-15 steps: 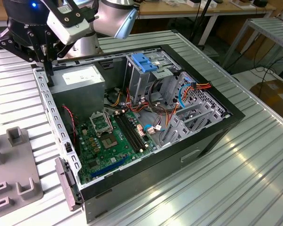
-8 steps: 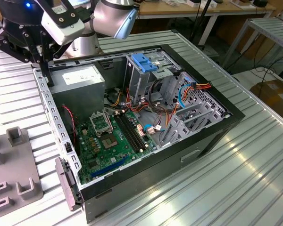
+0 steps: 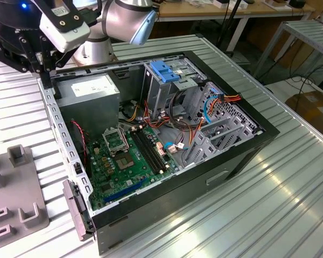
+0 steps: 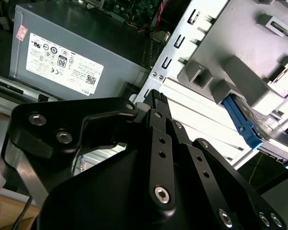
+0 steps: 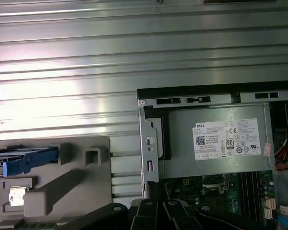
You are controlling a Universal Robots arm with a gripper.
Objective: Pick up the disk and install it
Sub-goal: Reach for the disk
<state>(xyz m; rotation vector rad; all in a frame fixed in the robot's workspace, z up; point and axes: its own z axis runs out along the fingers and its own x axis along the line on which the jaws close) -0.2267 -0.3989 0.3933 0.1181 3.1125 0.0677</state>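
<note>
Both wrist views show the one disk [image 5: 26, 162] lying in the single grey holder [image 5: 72, 177] on the table [image 5: 62, 57], beside the open computer case [image 3: 167, 134]. The exterior view alone shows the case's one blue latch [image 3: 162, 70]. The gripper [image 4: 154, 96], jaws together and empty, hovers near the one power supply [image 4: 62, 62].

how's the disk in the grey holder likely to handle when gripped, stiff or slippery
Probably stiff: the disk looks flat and solid, edged by a blue plastic rail. Flat sides make rolling unlikely. It sits slotted in the grey holder, so it may bind slightly coming out.
</note>
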